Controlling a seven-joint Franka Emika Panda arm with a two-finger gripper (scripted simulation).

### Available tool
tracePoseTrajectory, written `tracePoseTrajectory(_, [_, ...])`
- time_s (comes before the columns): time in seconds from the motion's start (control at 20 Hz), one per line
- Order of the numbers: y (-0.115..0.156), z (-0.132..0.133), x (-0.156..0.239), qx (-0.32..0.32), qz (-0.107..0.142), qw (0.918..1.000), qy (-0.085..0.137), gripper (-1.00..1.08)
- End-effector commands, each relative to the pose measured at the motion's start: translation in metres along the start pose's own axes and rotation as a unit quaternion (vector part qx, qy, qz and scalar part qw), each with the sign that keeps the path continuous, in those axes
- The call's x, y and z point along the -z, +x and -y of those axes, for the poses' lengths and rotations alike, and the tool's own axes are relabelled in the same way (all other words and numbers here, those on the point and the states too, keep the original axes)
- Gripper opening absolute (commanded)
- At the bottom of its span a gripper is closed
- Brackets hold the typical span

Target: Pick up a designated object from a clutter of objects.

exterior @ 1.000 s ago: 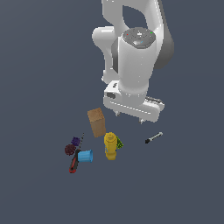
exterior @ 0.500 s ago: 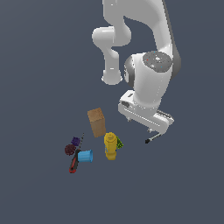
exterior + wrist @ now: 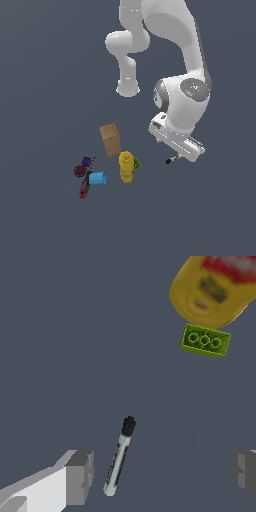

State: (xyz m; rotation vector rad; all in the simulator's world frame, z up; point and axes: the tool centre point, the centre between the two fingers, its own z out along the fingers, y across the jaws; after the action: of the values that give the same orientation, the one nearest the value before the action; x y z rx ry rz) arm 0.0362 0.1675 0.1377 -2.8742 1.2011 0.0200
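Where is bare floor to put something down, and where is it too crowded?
Bare floor stretches between the marker and the green brick beside the yellow bottle. It is crowded at the exterior view's left, where the blue cup, screwdriver, purple cube and dark ball bunch below the tan box.

- the white jointed robot arm (image 3: 175,45) comes in from the top and bends down, wrist pointing at the floor
- its grey-tipped two-finger gripper (image 3: 160,476) has the jaws spread wide apart, nothing between them touching either pad
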Motion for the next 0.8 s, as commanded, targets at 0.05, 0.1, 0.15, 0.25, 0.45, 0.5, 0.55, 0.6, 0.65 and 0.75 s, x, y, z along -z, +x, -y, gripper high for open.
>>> tracePoseTrajectory(0.05, [-0.014, 0.009, -0.018, -0.033, -0.002, 0.9994, -0.002, 1.00])
tracePoseTrajectory(0.1, [-0.018, 0.012, -0.023, -0.042, -0.002, 0.9991, -0.003, 1.00])
tracePoseTrajectory(0.15, [-0.021, 0.014, -0.028, -0.052, -0.003, 0.9987, -0.003, 1.00])
tracePoseTrajectory(0.25, [-0.029, 0.018, -0.038, -0.069, -0.004, 0.9976, -0.004, 1.00])
tracePoseTrajectory(0.45, [-0.042, 0.025, -0.054, -0.099, -0.007, 0.9950, -0.006, 1.00])
tracePoseTrajectory(0.5, [-0.045, 0.026, -0.058, -0.105, -0.008, 0.9944, -0.006, 1.00])
tracePoseTrajectory(0.55, [-0.048, 0.027, -0.061, -0.111, -0.008, 0.9938, -0.007, 1.00])
tracePoseTrajectory(0.6, [-0.050, 0.028, -0.064, -0.116, -0.009, 0.9931, -0.007, 1.00])
tracePoseTrajectory(0.65, [-0.052, 0.029, -0.067, -0.121, -0.010, 0.9926, -0.007, 1.00])
tracePoseTrajectory(0.75, [-0.056, 0.031, -0.072, -0.130, -0.011, 0.9915, -0.007, 1.00])
